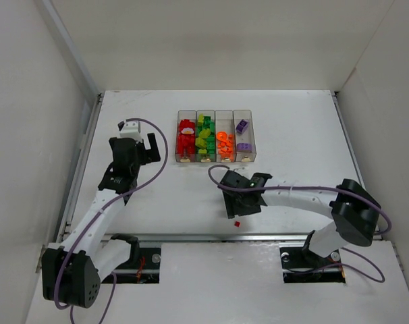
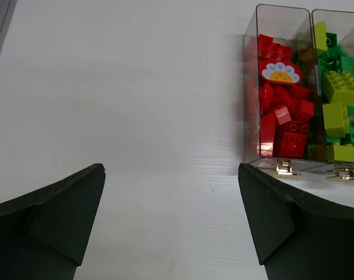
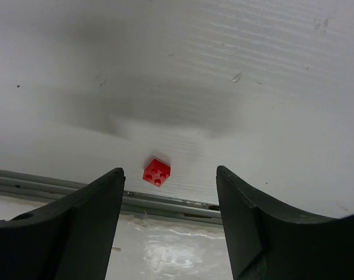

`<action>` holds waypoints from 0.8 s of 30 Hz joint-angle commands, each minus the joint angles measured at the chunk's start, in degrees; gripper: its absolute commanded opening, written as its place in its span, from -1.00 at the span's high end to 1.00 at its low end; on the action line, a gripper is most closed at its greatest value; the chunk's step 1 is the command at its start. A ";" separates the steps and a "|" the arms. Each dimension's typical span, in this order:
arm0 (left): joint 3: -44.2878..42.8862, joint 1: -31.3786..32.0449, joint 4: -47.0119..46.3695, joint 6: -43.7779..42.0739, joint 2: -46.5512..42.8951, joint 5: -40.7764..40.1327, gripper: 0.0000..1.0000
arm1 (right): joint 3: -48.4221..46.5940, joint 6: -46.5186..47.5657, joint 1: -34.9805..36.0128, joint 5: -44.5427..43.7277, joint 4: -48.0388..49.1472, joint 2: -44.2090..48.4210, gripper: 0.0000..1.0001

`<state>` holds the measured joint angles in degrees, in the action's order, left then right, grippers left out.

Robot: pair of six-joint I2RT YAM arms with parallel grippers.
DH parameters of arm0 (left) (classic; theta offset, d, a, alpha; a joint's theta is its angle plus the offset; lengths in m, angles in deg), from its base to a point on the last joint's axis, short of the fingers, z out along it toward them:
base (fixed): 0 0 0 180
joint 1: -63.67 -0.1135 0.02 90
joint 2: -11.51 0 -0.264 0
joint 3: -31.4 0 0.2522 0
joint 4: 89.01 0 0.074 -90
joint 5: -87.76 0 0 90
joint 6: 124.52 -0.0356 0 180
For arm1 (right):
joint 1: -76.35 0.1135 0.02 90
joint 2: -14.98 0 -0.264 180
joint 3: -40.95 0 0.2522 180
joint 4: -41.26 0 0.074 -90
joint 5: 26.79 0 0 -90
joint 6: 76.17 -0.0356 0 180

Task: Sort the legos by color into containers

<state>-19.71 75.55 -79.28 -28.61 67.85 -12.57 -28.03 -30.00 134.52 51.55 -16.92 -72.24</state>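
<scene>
The containers (image 1: pixel 216 112) stand in a row at the back centre, holding red, green with lime, orange and purple legos. One small red lego (image 1: pixel 237 223) lies alone near the table's front edge. My right gripper (image 1: pixel 240 207) hangs just above it, pointing toward the near edge. In the right wrist view the red lego (image 3: pixel 157 171) sits on the table below the gap, nearer the left finger, and the right gripper (image 3: pixel 169 169) is open and touches nothing. My left gripper (image 2: pixel 170 166) is open and empty, left of the red-filled container (image 2: pixel 251 105).
A metal rail (image 3: pixel 165 201) runs along the table's front edge just in front of the red lego. White walls close in the table at the left, right and back. The green-and-lime bin (image 2: pixel 340 93) sits beside the red one.
</scene>
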 commanded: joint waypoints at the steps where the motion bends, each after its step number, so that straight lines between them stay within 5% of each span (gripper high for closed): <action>1: 0.08 -0.19 -2.21 1.47 -1.67 1.88 -0.93 | 1.17 -4.59 0.63 0.58 2.23 1.00 -0.39; 17: 0.08 -0.19 -2.73 -0.29 -1.67 4.35 -0.93 | 4.43 -7.14 2.82 4.10 7.86 -6.03 -0.06; 24: -0.45 -0.19 -2.73 -0.29 -1.14 4.35 -0.95 | 3.89 -6.01 2.82 4.10 8.39 -7.26 0.30</action>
<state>-19.71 75.55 -79.32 -28.68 67.04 -8.90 -25.04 -35.62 137.10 55.27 -12.51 -76.78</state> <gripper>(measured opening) 0.971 0.377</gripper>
